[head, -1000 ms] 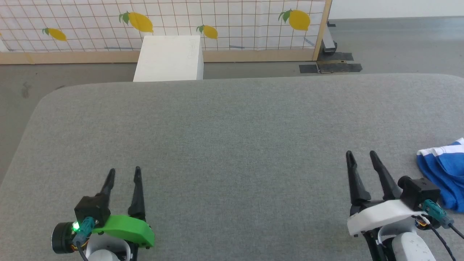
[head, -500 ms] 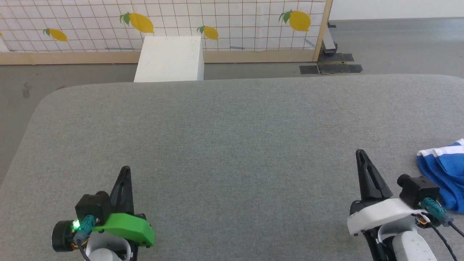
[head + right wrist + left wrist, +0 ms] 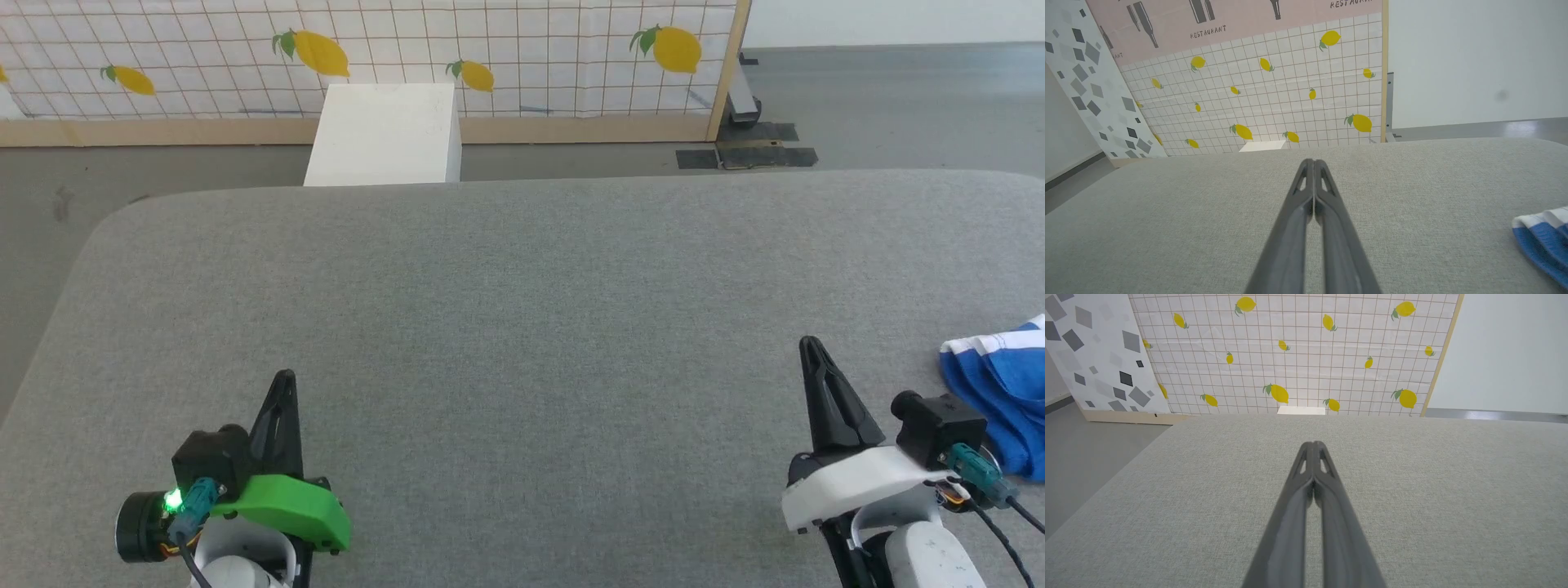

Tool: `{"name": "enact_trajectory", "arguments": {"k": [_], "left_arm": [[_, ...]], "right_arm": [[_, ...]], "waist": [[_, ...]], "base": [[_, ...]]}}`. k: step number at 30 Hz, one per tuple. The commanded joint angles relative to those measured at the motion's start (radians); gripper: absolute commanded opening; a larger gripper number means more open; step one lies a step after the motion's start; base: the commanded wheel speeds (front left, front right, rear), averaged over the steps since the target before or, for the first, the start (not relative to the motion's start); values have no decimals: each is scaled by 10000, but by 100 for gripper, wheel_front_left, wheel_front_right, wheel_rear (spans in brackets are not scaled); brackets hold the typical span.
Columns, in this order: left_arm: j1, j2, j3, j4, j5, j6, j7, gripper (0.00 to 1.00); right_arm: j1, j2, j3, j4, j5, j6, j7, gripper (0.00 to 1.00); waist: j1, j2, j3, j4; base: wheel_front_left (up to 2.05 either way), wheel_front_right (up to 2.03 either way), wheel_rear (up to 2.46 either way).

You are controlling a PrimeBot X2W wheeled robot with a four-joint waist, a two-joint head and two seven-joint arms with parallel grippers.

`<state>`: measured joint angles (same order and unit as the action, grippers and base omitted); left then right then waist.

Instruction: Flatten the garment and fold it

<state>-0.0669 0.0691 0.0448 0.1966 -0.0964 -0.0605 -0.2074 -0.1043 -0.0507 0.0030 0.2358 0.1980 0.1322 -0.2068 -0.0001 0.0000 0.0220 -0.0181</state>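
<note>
Fingers (image 3: 1292, 531) of our left gripper (image 3: 283, 379) sit pressed together into one dark tapered blade at the lower left of the head view, gripping nothing. Across the middle of the frame spreads the table (image 3: 522, 269), a padded grey surface with a fine woven weave and rounded corners. At the lower right our right gripper (image 3: 810, 345) is pinched tight in the same way, also empty. Just beyond it, at the right edge of the frame, lies the garment (image 3: 1000, 384): soft bright blue cloth with white bands, folded in a layered stack and cut off by the frame. We judge the task finished; reaching, spreading flat and folding are all done.
</note>
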Motion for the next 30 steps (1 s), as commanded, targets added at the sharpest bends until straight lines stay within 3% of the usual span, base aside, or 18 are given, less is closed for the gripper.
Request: {"name": "enact_trajectory", "arguments": {"k": [1, 30], "left_arm": [[131, -32, -33, -78, 72, 61, 53, 0], [287, -78, -154, -627, 331, 219, 640, 0]], "right_arm": [[139, 1, -5, -117, -98, -3, 57, 0], [402, 2, -12, -768, -644, -7, 641, 0]], "waist": [[1, 0, -3, 2], [1, 0, -66, 54]], "base": [[0, 0, 0], [0, 0, 0]]}}
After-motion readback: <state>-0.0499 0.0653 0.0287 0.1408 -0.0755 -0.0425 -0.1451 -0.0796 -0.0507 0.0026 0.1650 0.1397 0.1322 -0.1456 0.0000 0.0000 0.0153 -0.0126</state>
